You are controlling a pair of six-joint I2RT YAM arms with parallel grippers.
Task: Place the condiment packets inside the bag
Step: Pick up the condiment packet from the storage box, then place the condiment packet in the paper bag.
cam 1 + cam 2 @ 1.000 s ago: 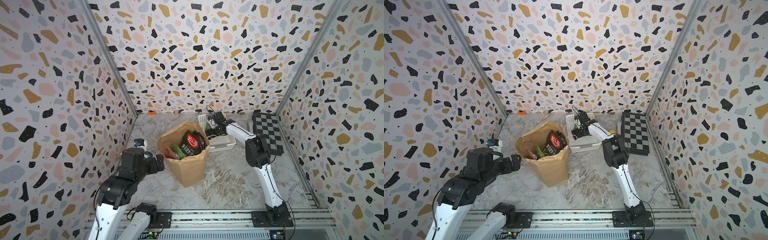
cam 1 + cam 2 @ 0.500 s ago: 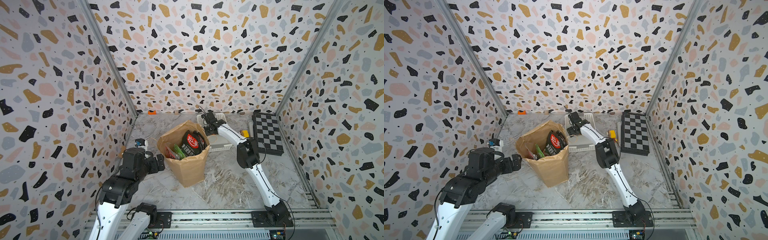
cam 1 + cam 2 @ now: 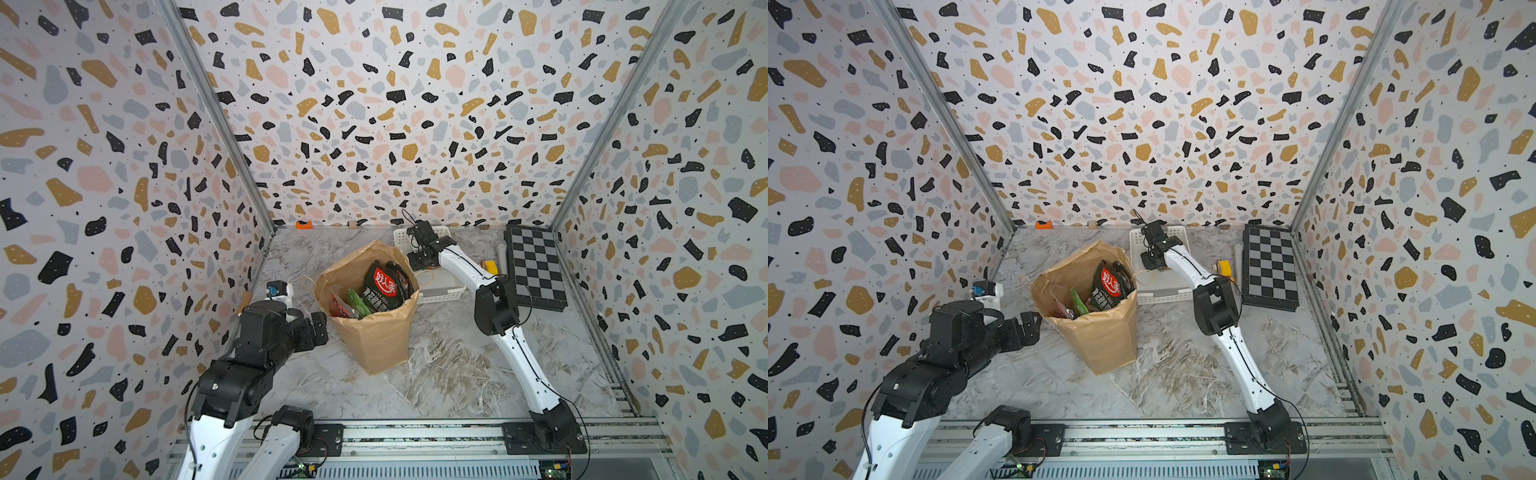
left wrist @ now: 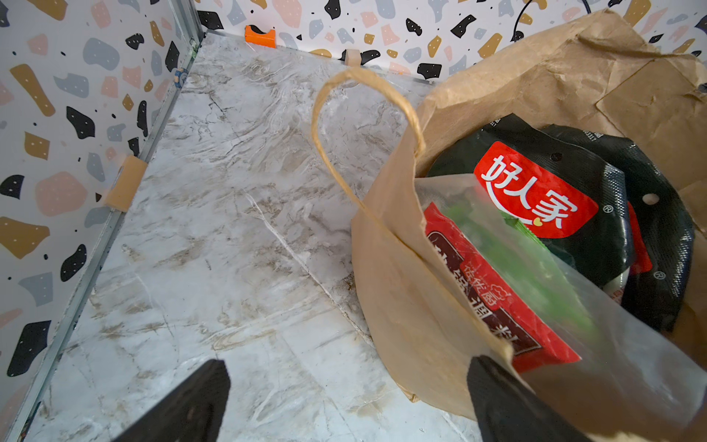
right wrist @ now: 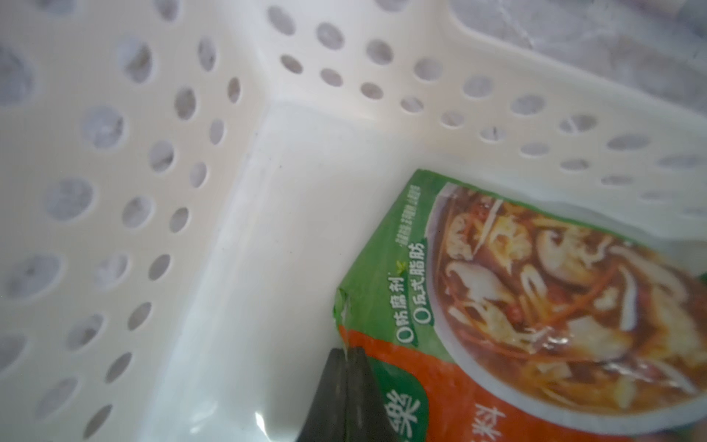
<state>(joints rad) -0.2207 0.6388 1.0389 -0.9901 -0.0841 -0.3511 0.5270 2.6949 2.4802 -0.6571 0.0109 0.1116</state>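
In both top views the tall crinkled brown paper bag (image 3: 376, 336) (image 3: 1100, 332) stands mid-table, with black-red, green and red glossy condiment packets (image 3: 384, 286) upright inside; in the left wrist view the left gripper (image 4: 346, 379) gapes wide and empty beside the bag's wall; in the right wrist view the right gripper (image 5: 346, 382) is pinched shut on the edge of a green-and-orange soup-photo packet (image 5: 535, 306) lying in the white perforated plastic basket (image 5: 153, 153).
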